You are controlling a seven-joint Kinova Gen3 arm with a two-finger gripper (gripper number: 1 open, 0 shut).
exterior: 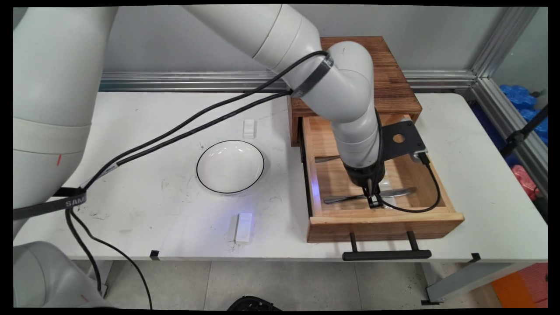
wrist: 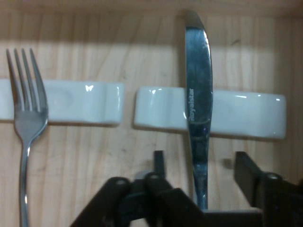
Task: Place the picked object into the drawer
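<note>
Inside the drawer (exterior: 381,214), passage is narrowed by its walls, a knife (wrist: 198,104), a fork (wrist: 27,123) and two white rests (wrist: 210,113). Left of the drawer, open counter (exterior: 144,131) is broken only by a bowl (exterior: 230,166) and two white blocks (exterior: 243,227).

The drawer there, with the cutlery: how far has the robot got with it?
The drawer already stands pulled open. Inside, the knife and fork each lie across a white rest. The hand is down over the knife, fingers open on either side, not yet gripping. The bowl on the table holds nothing.
</note>
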